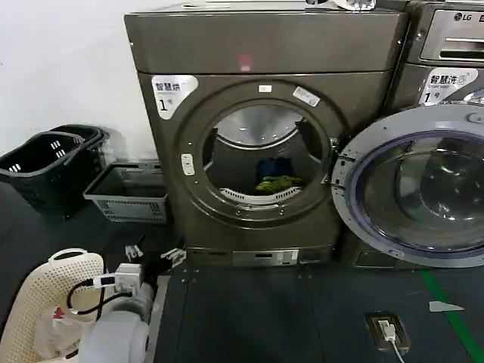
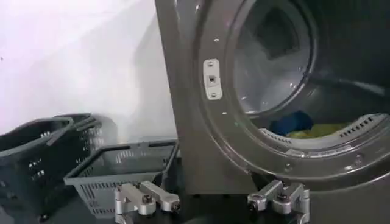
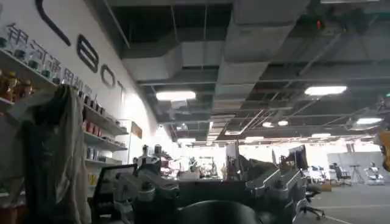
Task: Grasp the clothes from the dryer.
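The dryer (image 1: 257, 136) has a smooth bronze-grey metal skin with a dull sheen; its drum (image 1: 261, 125) is brighter, polished metal. The clothes (image 1: 278, 182) in the drum look soft and matt, yellow-green cloth beside a blue piece. The open door (image 1: 412, 197), to the right, has glossy glass in a silvery rim. To the left, the grey crate (image 1: 127, 198) and black baskets (image 1: 47, 162) are slatted matt plastic. The left gripper (image 2: 213, 199) has bare, satin-finished metal fingers with bolts.

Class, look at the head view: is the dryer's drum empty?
No, the clothes lie at the bottom of the dryer drum.
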`<move>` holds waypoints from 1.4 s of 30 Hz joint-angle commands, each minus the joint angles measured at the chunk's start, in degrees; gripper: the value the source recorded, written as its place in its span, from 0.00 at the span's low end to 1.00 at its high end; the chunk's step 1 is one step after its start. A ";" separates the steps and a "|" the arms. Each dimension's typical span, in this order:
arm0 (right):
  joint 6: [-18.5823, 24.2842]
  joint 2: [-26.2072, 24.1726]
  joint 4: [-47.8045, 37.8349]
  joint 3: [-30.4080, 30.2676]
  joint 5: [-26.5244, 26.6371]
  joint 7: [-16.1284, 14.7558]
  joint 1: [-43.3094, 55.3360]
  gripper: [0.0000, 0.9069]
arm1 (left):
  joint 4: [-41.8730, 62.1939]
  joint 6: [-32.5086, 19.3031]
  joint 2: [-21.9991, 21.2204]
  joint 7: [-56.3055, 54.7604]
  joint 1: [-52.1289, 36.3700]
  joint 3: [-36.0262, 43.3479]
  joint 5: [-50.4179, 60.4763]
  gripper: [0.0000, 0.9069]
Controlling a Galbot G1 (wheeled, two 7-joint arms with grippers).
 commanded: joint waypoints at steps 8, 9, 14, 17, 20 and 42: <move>-0.07 0.14 0.32 -0.14 0.21 0.39 0.22 1.00 | -0.49 2.81 -0.08 -0.05 0.11 0.01 -1.21 1.00; -0.07 0.13 0.30 -0.23 0.16 0.38 0.22 1.00 | -0.51 2.81 -0.04 -0.06 0.14 0.01 -1.21 1.00; 0.03 0.20 0.26 -0.27 0.09 0.41 0.19 1.00 | -0.64 2.81 0.13 -0.05 0.45 -0.23 -1.22 1.00; 0.11 0.31 0.35 -0.41 0.22 0.41 0.25 1.00 | -0.68 2.81 -0.01 -0.02 0.40 -0.18 -1.18 1.00; 0.00 0.23 0.48 -0.54 0.27 0.51 0.64 1.00 | -0.77 2.81 -0.10 -0.05 0.55 -0.09 -1.13 1.00; 0.13 -0.06 0.15 -0.60 0.15 0.50 0.79 1.00 | -0.77 2.81 -0.48 -0.04 0.42 0.07 -0.92 1.00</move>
